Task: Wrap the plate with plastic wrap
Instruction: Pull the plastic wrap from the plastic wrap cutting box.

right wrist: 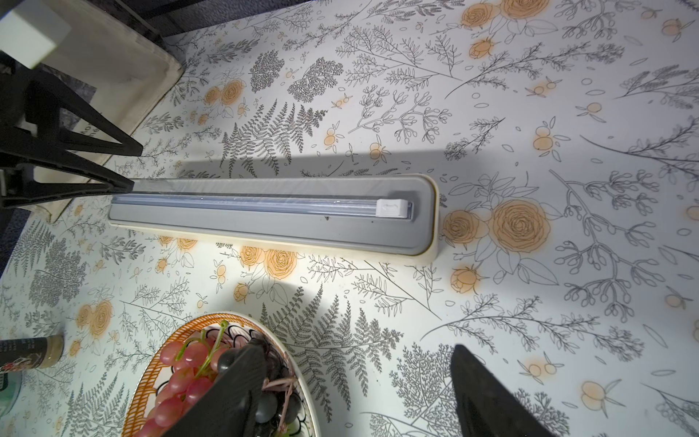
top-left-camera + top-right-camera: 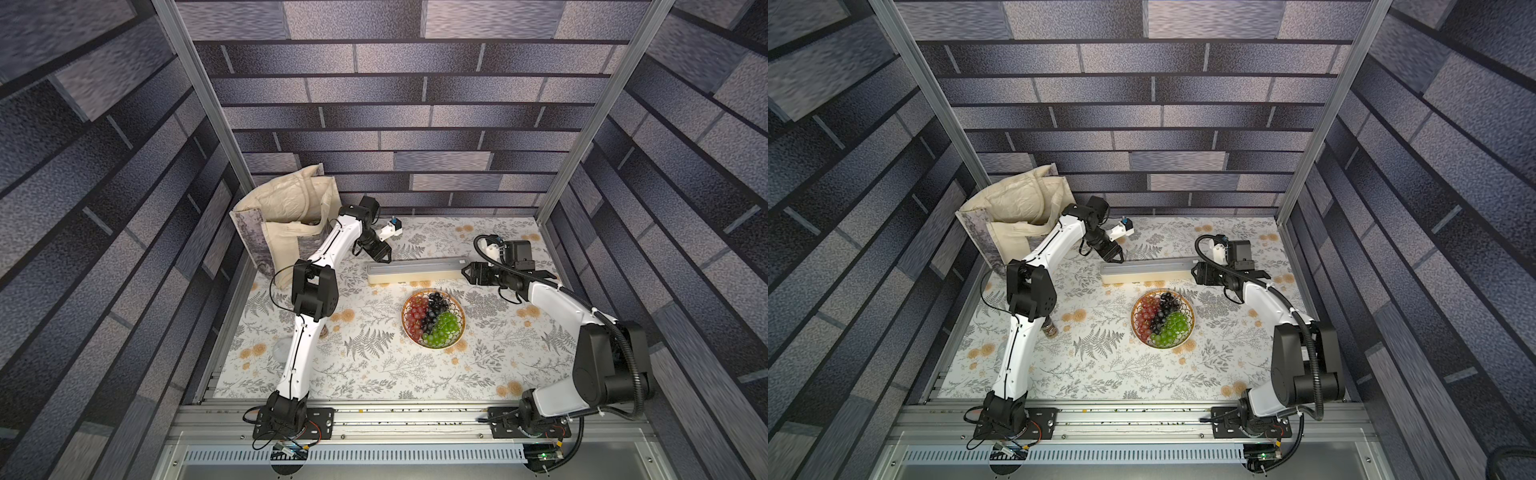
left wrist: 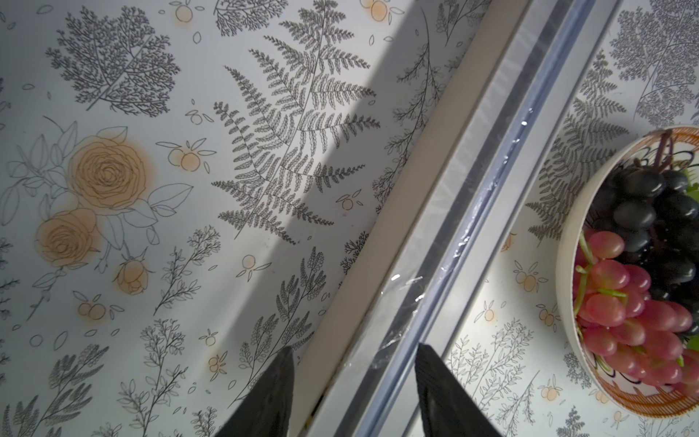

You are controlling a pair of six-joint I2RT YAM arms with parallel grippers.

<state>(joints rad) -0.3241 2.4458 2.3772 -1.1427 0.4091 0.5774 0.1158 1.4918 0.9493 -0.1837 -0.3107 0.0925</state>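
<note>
The plate [image 2: 404,316] [image 2: 1133,320], with a golden woven-look rim and red, dark purple and green grapes, sits mid-table. Just behind it lies the long pale grey plastic wrap dispenser box [image 2: 415,272] [image 2: 1148,272] [image 1: 272,223]. My left gripper [image 2: 384,257] [image 3: 355,348] hovers over the box's left end, open, its fingers straddling the box [image 3: 446,170]. Glossy film [image 3: 401,299] shows along the slot. My right gripper [image 2: 466,274] [image 1: 358,347] is open by the box's right end, with only tablecloth between its fingers. The plate's rim [image 1: 166,340] [image 3: 643,405] lies beside it.
A cream tote bag [image 2: 286,220] stands at the back left, close behind my left arm. A small spice jar [image 2: 1050,328] [image 1: 30,352] sits under my left forearm. A white slider [image 1: 393,208] rests at the box's right end. Metal rails edge the table's front.
</note>
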